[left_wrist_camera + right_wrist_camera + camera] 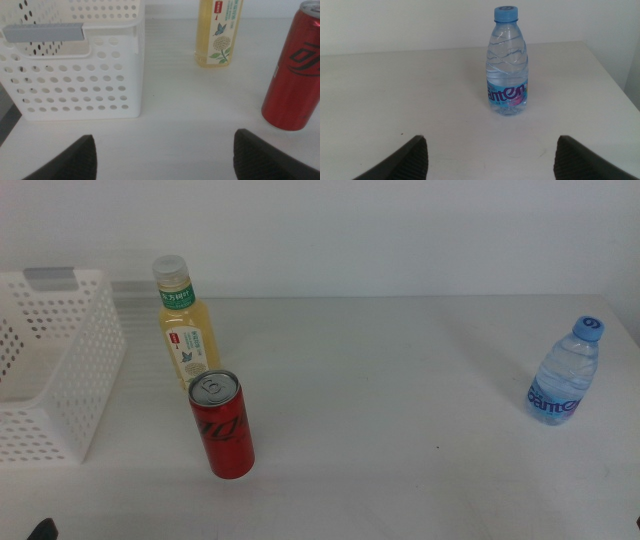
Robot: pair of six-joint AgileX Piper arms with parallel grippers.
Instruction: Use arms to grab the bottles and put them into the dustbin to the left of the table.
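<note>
Fingers of both grippers, left gripper (162,155) & right gripper (490,157), are spread wide w/ nothing between them, low over the plain white matte worktop (400,410). Nothing's binned yet: pale-yellow tea bottle w/ whitish cap (186,325) and red soda can (222,425) stand just right of the white perforated plastic basket (60,370); small clear blue-capped water bottle (566,372) stands far right. Basket's cut off at the frame edge, so its inside is only partly visible, and the arms barely show in the middle view.
</note>
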